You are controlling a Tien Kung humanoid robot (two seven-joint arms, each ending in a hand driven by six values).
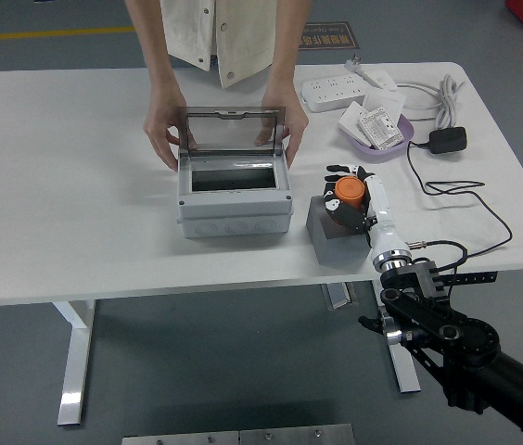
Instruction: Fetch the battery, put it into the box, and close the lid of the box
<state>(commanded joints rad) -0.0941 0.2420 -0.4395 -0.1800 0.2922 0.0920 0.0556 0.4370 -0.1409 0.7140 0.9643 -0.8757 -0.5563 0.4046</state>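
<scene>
My right hand [350, 198] is curled around the orange battery [349, 191] above the grey block [328, 237]. A loose grip could drop it short of the box [234, 197], or I might bump the person's hands [289, 125] steadying the lid [233, 128].

A rectangular white-topped table [67, 167] on white metal legs [74, 366] stands on a smooth grey floor [243, 371] marked by a yellow line [48, 34] at upper left, with a flat metal plate [238, 435] at the lower edge.
</scene>
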